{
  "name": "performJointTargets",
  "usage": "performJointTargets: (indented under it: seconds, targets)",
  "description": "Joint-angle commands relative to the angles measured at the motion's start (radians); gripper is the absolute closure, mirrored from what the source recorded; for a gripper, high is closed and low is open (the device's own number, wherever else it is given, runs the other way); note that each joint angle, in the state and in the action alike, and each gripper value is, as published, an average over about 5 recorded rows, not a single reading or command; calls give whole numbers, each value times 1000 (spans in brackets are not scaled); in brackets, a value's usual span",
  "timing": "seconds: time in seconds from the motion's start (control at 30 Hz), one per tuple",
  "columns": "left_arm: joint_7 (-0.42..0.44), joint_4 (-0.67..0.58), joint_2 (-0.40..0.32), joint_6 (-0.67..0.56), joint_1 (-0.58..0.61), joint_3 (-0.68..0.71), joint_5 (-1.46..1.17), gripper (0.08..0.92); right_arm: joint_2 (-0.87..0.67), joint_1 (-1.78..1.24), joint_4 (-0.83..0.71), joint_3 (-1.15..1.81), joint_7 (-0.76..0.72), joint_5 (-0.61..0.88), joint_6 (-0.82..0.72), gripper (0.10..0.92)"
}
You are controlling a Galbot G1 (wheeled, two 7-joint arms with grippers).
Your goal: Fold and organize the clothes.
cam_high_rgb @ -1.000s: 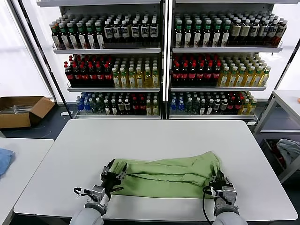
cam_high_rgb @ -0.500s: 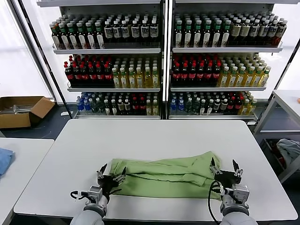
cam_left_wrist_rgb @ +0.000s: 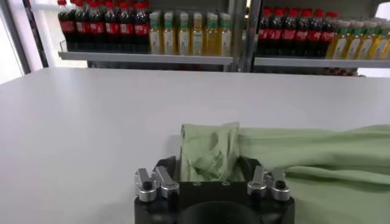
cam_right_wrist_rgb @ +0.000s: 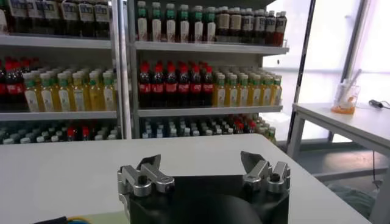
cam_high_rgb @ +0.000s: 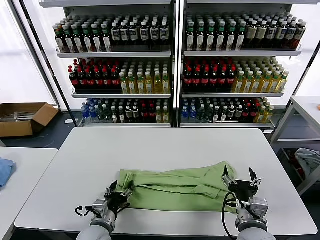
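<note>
The light green polo shirt (cam_high_rgb: 177, 185) lies folded into a long band across the near half of the white table (cam_high_rgb: 165, 145). My left gripper (cam_high_rgb: 118, 194) is at the shirt's left end. In the left wrist view a bunched fold of the shirt (cam_left_wrist_rgb: 210, 155) fills the gap of the left gripper (cam_left_wrist_rgb: 208, 173), touching both fingers (cam_left_wrist_rgb: 166, 170). My right gripper (cam_high_rgb: 241, 182) hovers just past the shirt's right end, open, with nothing between its fingers (cam_right_wrist_rgb: 150, 165); the right wrist view shows bare table and shelves of bottles beyond the right gripper (cam_right_wrist_rgb: 201, 163).
Tall shelves of bottles (cam_high_rgb: 170, 65) stand behind the table. A cardboard box (cam_high_rgb: 22, 117) sits on the floor at the left. A blue cloth (cam_high_rgb: 4, 170) lies on a side table at the left, and a grey-white bundle (cam_high_rgb: 307, 160) sits low at the right.
My right gripper has let go of the shirt's right end, opened wide and lifted up. My left gripper opened, and is now closing on the fold at the left end.
</note>
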Motion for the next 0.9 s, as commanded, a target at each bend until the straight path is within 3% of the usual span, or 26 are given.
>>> performJointTargets:
  seconds: [0.03, 0.3, 0.47, 0.6, 0.9]
  targets:
    - [-8, 8, -4, 17, 4, 0, -45, 418, 1, -4, 11, -1, 0, -1, 4, 203]
    - [7, 25, 0, -15, -6, -16, -13, 651, 3, 9, 7, -5, 2, -1, 1, 203]
    - [31, 41, 49, -36, -42, -120, -5, 798, -1, 19, 6, -1, 2, 0, -2, 203]
    - [60, 74, 165, -44, -95, -273, -37, 878, -3, 30, 6, -3, 3, 1, -6, 203]
    - [132, 352, 502, -99, -195, -577, -67, 885, -1, 62, -3, -15, 7, 0, -17, 203]
